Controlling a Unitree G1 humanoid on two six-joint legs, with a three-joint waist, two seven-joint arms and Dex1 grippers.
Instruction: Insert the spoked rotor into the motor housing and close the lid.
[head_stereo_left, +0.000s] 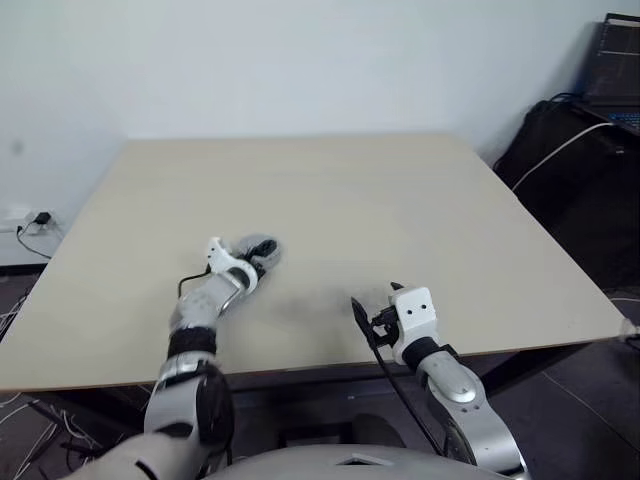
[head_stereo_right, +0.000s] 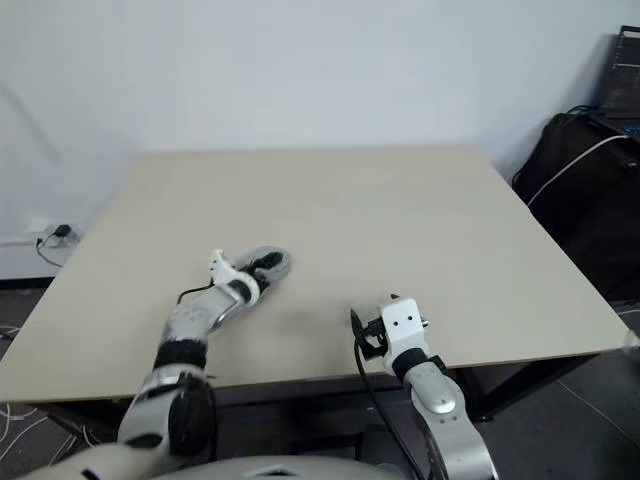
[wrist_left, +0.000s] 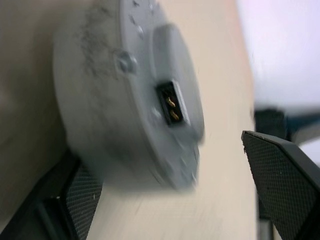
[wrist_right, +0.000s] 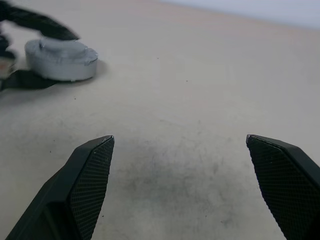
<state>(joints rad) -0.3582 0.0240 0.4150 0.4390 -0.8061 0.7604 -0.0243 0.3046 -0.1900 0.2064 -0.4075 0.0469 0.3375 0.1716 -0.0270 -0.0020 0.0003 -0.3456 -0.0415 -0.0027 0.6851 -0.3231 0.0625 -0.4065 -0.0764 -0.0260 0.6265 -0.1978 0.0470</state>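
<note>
Right tool (head_stereo_left: 372, 322), nearest, spread and empty at the surface's (head_stereo_left: 400, 220) near edge. Left tool (wrist_left: 170, 200), released, straddles the closed motor housing (wrist_left: 130, 95) left of centre; a careless withdrawal could snag and drag it.

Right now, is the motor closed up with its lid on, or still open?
Closed: the lid sits flush on the grey motor housing, one solid disc lying flat on the table. Left gripper fingers stand apart around it.

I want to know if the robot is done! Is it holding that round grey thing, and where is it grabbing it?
Nothing is held. The left gripper is open around the closed grey motor, its fingers apart from it. The right gripper is open over bare table.
</note>
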